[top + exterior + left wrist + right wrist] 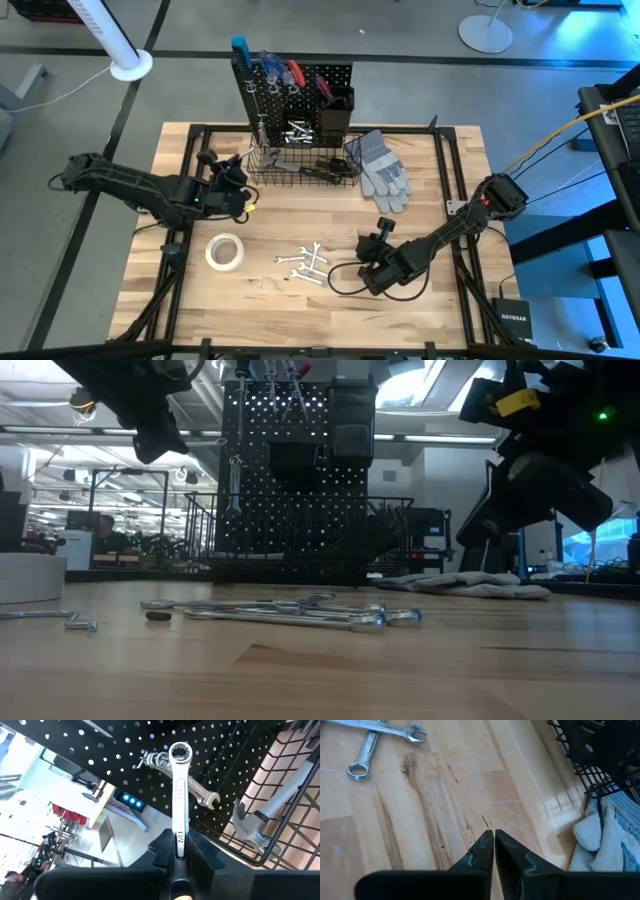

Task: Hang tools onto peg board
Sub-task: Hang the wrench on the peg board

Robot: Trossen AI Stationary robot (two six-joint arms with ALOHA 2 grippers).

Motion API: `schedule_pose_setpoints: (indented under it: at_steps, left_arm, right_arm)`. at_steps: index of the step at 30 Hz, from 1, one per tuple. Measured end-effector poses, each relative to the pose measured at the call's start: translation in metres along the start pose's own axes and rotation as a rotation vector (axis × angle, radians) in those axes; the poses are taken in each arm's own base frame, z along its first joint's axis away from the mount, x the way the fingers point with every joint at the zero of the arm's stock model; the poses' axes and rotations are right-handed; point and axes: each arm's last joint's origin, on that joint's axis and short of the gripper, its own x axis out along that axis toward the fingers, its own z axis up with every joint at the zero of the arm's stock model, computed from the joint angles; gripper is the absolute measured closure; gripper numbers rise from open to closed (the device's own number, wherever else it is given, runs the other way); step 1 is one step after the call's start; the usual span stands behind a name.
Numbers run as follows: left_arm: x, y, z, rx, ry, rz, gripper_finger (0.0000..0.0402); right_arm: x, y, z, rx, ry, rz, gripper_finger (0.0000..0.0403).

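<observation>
My left gripper [179, 846] is shut on a silver wrench [179, 795] in front of the black peg board [290, 85], at its left side. The wrench's ring end [180, 752] stands close to two wrenches hanging by their rings from a hook [159, 760]. Several more wrenches [305, 265] lie flat on the table. My right gripper [493, 840] is shut on nothing, just above the wood to the right of them [368, 268]. A hammer [260, 827] lies in the wire basket [305, 168]. My left gripper pinches the wrench's shaft [179, 837] between its two fingers, in the half away from the ring end. The wrench runs along the fingers and sticks out ahead of them toward the peg board. It is lifted clear of the table; its other end is hidden between the fingers.
A white tape roll [225, 250] lies flat at the near left. Grey work gloves [385, 170] lie to the right of the basket. Screwdrivers [275, 68] and a black bin [335, 100] sit on the board. Bare wood lies along the table's near edge.
</observation>
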Motion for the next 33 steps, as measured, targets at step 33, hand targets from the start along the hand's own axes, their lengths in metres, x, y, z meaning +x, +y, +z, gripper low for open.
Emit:
schedule_pose_setpoints:
  at_steps: [33]
  left_arm:
    - [0.025, 0.005, 0.011, -0.209, 0.048, -0.127, 0.0358]
  right_arm:
    - [0.0, 0.0, 0.0, -0.003, 0.001, -0.001, 0.0379]
